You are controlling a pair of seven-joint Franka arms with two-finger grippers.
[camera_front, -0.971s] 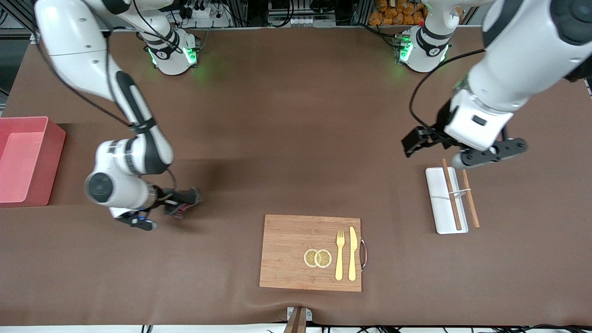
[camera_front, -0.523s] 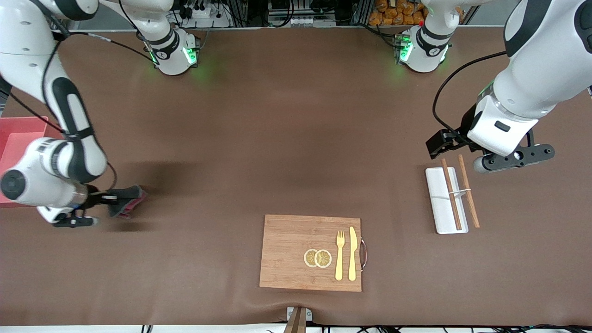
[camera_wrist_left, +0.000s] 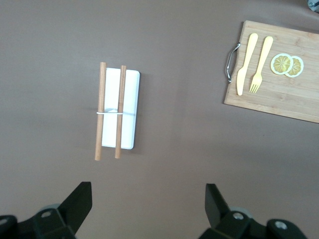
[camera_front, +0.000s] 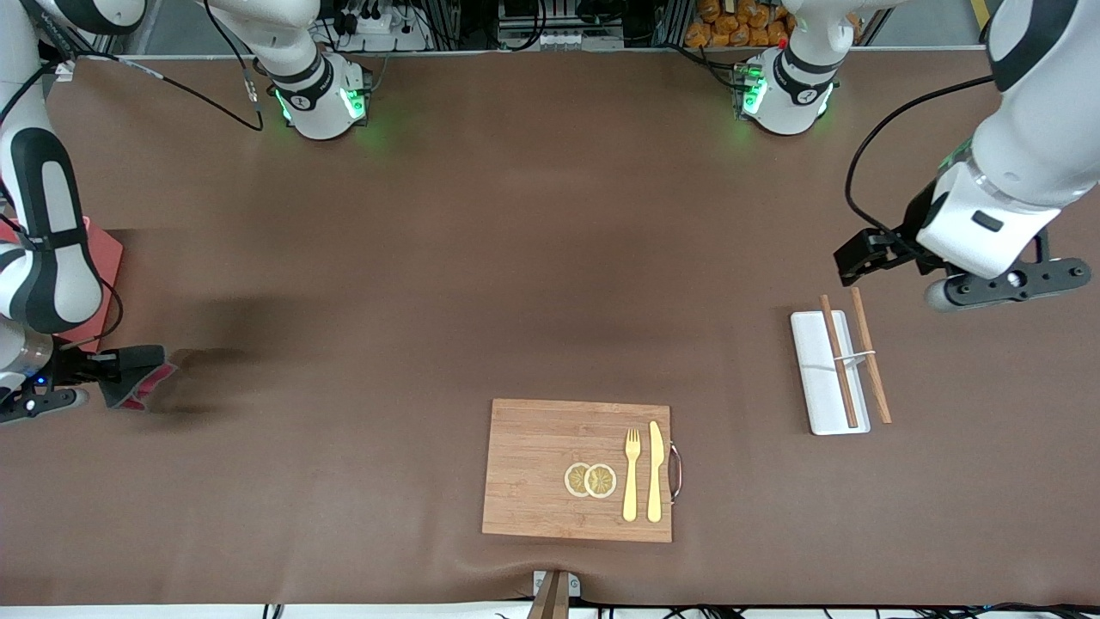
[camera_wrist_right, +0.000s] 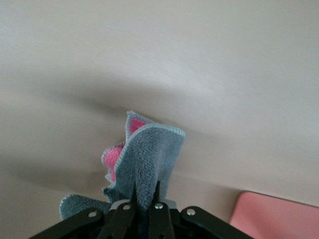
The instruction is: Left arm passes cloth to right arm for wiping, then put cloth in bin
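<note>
A brown table mat (camera_front: 516,258) covers the whole work surface, smooth apart from a slight ripple along its six o'clock edge in the front view. At twelve o'clock, past the mat's edge, stand racks with cables and a heap of orange packets (camera_front: 739,24).

The right arm (camera_front: 43,223) reaches down at nine o'clock, partly hiding the pink bin (camera_front: 103,258). Its right gripper (camera_front: 107,365) hangs over the mat just beside the bin, jaws pressed together on the cloth (camera_front: 137,383), whose grey pile and pink underside droop from the fingers (camera_wrist_right: 130,209).

The left arm (camera_front: 1023,146) is at three o'clock, and its left gripper (camera_front: 945,275) hovers with jaws spread wide and nothing between them, over the mat by the white tray (camera_front: 812,378) with two brown chopsticks (camera_front: 838,361).

At six o'clock lies a wooden cutting board (camera_front: 533,468) with a yellow fork (camera_front: 632,473), a yellow knife (camera_front: 656,471) and two lemon slices (camera_front: 590,480).
</note>
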